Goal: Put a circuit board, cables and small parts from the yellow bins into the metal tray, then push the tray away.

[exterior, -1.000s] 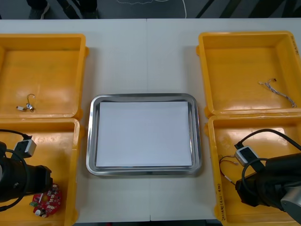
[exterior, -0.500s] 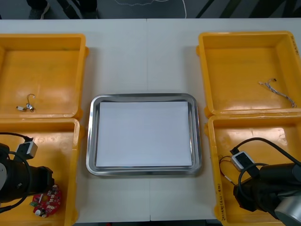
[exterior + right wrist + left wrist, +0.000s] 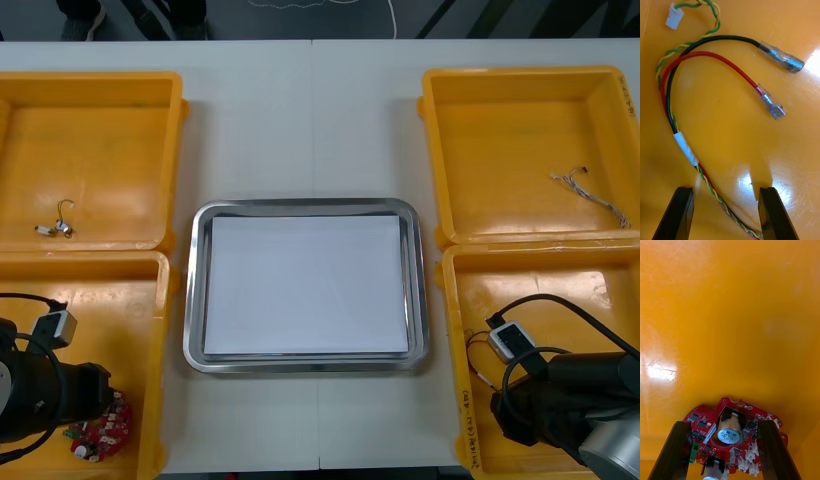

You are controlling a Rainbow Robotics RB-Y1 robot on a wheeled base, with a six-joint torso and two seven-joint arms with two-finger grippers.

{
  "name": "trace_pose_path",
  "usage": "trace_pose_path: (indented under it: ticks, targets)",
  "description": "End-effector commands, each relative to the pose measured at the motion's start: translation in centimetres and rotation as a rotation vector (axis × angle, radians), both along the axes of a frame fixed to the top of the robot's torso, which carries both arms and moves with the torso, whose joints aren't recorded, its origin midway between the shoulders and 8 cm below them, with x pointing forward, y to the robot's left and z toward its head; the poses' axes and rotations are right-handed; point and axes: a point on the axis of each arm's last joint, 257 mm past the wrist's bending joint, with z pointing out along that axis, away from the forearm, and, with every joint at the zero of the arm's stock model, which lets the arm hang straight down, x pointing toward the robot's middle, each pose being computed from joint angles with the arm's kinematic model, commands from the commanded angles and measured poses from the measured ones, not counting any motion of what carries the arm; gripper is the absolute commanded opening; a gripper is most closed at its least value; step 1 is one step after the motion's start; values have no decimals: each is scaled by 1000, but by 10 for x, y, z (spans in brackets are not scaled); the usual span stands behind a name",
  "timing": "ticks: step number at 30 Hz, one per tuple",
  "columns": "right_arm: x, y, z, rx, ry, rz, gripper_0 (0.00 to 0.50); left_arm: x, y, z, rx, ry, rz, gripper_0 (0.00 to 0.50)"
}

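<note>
Metal tray (image 3: 305, 206) holds nothing yet; all loading and the push remain. Left gripper (image 3: 723, 423), fingers open, straddles round red circuit board (image 3: 733, 427) left of tray. Right gripper (image 3: 725, 189), fingers open, straddles red-and-black cable (image 3: 685, 148) right of tray.

Bright, even light from overhead across the table (image 3: 310, 120); only faint, soft shadows around the tray (image 3: 196, 300); white glare patches on the floors of the right near bin (image 3: 810, 63) and the left near bin (image 3: 658, 371).

Your bins (image 3: 100, 140) yellow, your tray (image 3: 196, 290) silver-rimmed and white inside, your circuit board (image 3: 752, 420) red with black chips, your cables (image 3: 685, 149) red, black, and twisted green-and-yellow.
</note>
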Motion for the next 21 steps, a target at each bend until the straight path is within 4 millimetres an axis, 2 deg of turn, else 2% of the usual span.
trace_pose_path:
  ticks: [1,4,5,6,7,8,9,12,13,14,17,19,20,21]
  targets:
    - [-12,-10,-6,-28,18,5,500,-14,-7,-11,-36,21,49,497]
    - [-13,-12,-7,-32,22,2,500,-15,-7,-12,-38,20,49,495]
    - [-12,-12,-7,-31,19,2,475,-15,-8,-12,-38,17,51,494]
    - [-12,-13,-7,-32,19,0,422,-14,-8,-12,-38,16,52,493]
    - [-12,-13,-8,-31,21,-2,289,-14,-9,-13,-39,14,54,495]
    - [-12,-14,-7,-33,19,-3,235,-14,-9,-13,-41,13,56,495]
    - [-12,-13,-8,-33,20,-2,143,-14,-10,-13,-41,12,55,493]
    - [-12,-14,-7,-32,19,-4,28,-13,-11,-13,-44,11,58,491]
    - [-12,-14,-7,-32,19,-6,0,-13,-11,-13,-44,11,58,490]
    - [-11,-14,-7,-34,18,-6,0,-13,-11,-13,-44,11,57,472]
    - [-7,-18,-3,-46,3,-6,0,-13,-11,-13,-44,11,57,399]
    - [-5,-21,1,-53,-8,-6,0,-13,-11,-13,-43,11,55,262]
    - [-2,-23,5,-56,-17,-6,0,-13,-11,-13,-43,11,54,154]
    - [0,-27,8,-62,-21,-8,0,-13,-12,-13,-43,9,53,83]
